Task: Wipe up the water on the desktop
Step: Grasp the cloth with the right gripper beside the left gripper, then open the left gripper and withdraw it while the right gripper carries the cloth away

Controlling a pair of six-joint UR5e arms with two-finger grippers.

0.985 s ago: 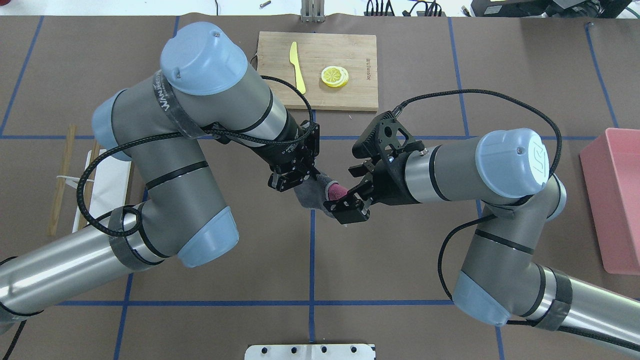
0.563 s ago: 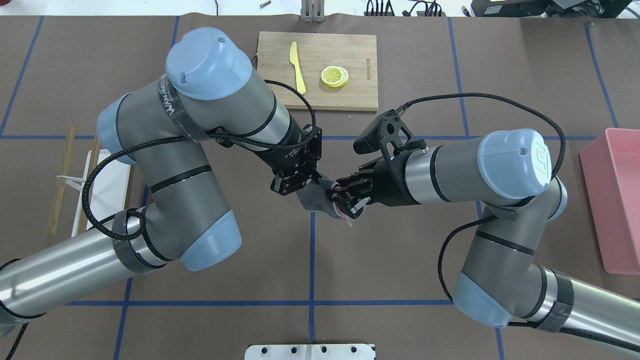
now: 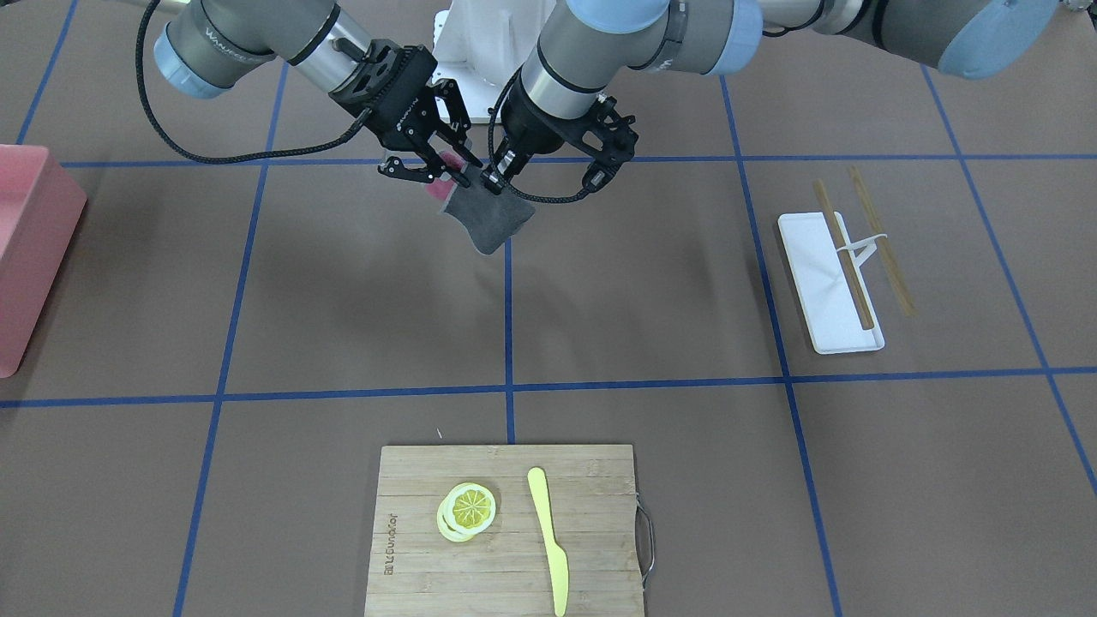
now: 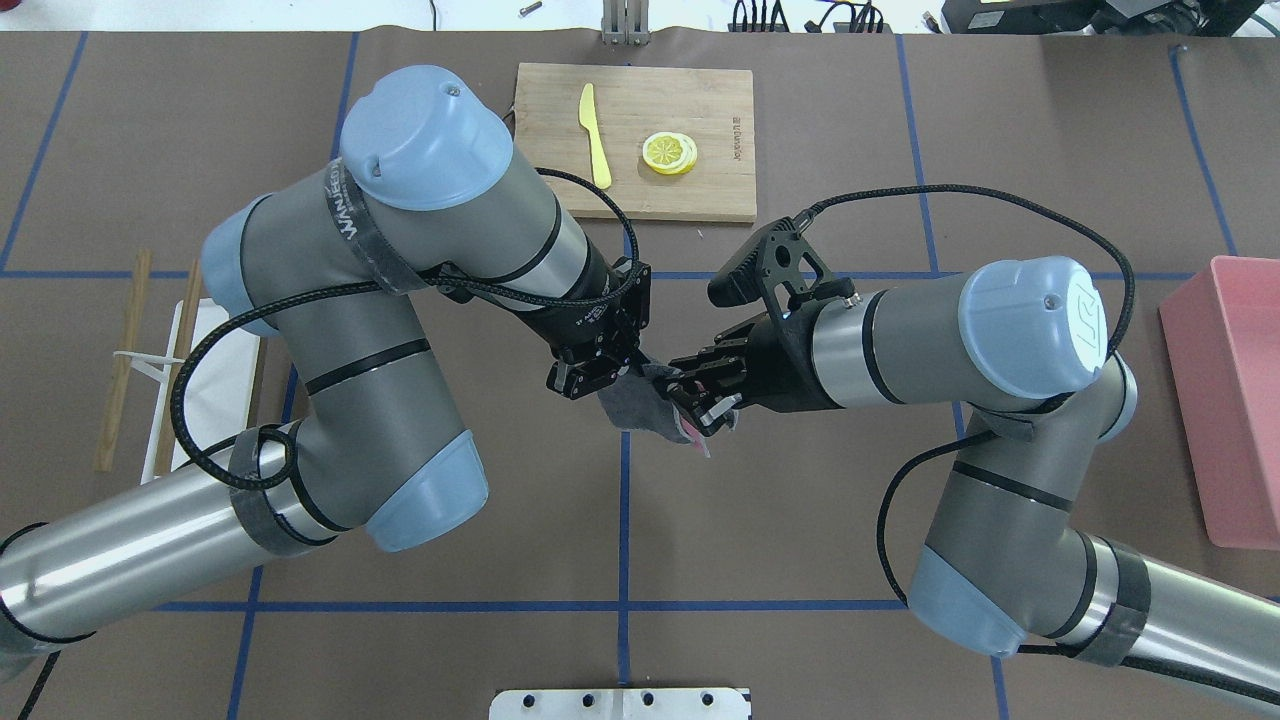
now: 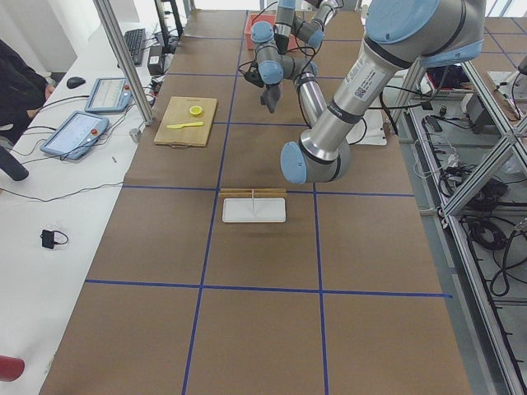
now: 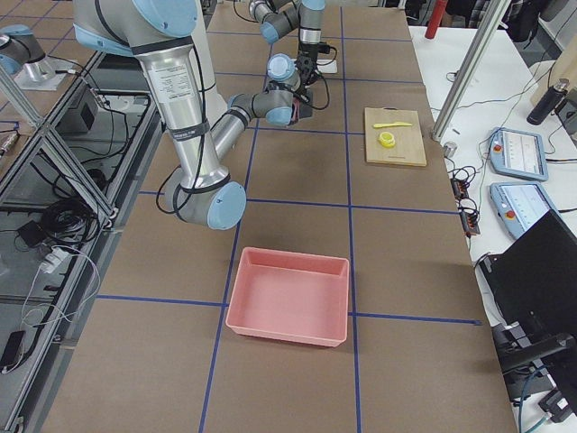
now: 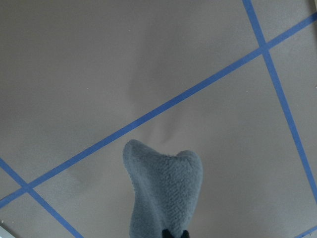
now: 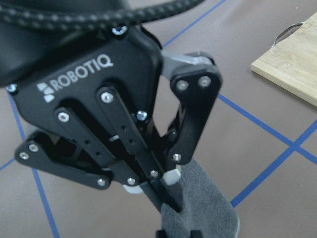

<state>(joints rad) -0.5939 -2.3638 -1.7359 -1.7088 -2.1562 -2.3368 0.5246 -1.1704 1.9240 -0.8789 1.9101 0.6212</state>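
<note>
A grey cloth [image 4: 632, 410] with a pink side hangs in the air between my two grippers, above the brown desktop [image 4: 800, 520] with its blue tape lines. My left gripper [image 4: 612, 372] is shut on the cloth's upper edge. My right gripper [image 4: 692, 402] is closing on the cloth's other side, where the pink shows. In the front-facing view the cloth [image 3: 488, 218] droops below both grippers. The left wrist view shows the cloth [image 7: 163, 193] dangling over the desktop. The right wrist view shows the left gripper [image 8: 168, 188] pinching the cloth [image 8: 208, 198]. I see no water.
A bamboo cutting board [image 4: 700, 195] with a yellow knife [image 4: 595, 135] and lemon slices [image 4: 669, 152] lies at the far centre. A white tray [image 3: 818, 283] with chopsticks lies on the robot's left. A pink bin [image 4: 1230, 400] stands at the right edge.
My right gripper, open beside the cloth one second ago, is now closing on it. Both grippers and the cloth have shifted slightly toward the robot.
</note>
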